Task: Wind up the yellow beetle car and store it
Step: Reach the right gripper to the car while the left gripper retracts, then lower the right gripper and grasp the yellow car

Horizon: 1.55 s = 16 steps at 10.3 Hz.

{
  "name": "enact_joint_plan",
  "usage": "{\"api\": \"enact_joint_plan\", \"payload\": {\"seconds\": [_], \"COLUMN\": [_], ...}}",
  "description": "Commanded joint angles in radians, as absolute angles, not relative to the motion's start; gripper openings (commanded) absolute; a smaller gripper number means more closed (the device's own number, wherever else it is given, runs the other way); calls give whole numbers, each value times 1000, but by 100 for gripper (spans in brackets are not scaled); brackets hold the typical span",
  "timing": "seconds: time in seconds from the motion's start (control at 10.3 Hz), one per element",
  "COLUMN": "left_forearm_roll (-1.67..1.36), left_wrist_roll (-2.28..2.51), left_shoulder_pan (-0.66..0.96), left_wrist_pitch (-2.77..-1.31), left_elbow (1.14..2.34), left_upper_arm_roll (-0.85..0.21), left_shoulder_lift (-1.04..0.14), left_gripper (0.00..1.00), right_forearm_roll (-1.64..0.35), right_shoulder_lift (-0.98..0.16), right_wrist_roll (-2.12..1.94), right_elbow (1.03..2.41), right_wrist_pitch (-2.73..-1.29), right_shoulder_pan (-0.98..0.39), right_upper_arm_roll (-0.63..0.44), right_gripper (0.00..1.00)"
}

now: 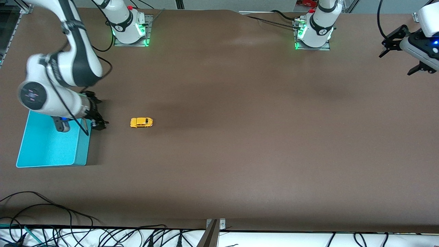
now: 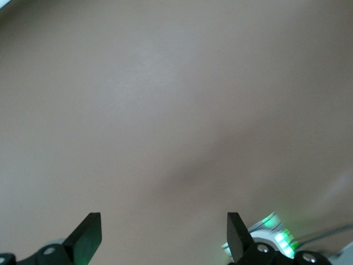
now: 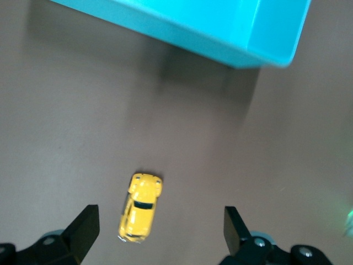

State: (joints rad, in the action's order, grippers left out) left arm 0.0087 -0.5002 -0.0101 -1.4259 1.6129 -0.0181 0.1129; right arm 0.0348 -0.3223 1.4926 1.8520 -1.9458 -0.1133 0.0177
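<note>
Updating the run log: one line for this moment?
yellow beetle car: on table, beside turquoise bin | right gripper: open, above car | left gripper: open, waiting

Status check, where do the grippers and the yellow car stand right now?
Right gripper open, empty, well above the table between bin and car. Left gripper open, waiting high at its end of the table. Car on the table, outside bin. Nothing in the way.
</note>
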Motion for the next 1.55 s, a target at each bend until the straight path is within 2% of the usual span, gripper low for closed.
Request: {"api": "enact_joint_plan", "payload": {"seconds": [0.0,0.48,0.77,1.06,1.16,1.26,1.35,1.45], "left_forearm_roll": [25,15,-26,-41,-32,-32,-31,-31], "left_wrist_roll": [-249,-97,16,28,28,28,26,25], "left_shoulder_pan": [5,9,66,74,75,75,75,74], "left_wrist_pitch": [-1385,-1385,-1382,-1382,-1382,-1382,-1382,-1382], "left_elbow": [1562,1559,1514,1505,1505,1505,1505,1505], "left_upper_arm_roll": [-50,-75,-3,-8,-9,-9,-9,-9], "left_shoulder_lift": [104,101,71,64,63,61,60,58], "left_gripper": [100,100,100,100,100,100,100,100], "right_forearm_roll": [58,58,58,52,52,52,52,54], "right_shoulder_lift": [-354,-350,-383,-428,-445,-445,-445,-445], "right_wrist_roll": [1826,1770,1775,1801,1801,1799,1801,1801], "right_elbow": [1932,2149,2180,2175,2169,2171,2171,2169], "right_wrist_pitch": [-2113,-2409,-2500,-2558,-2562,-2560,-2559,-2554], "right_shoulder_pan": [-184,-199,-218,-232,-233,-233,-236,-238], "right_upper_arm_roll": [14,17,17,18,18,18,18,18], "right_gripper": [100,100,100,100,93,46,22,19]}}
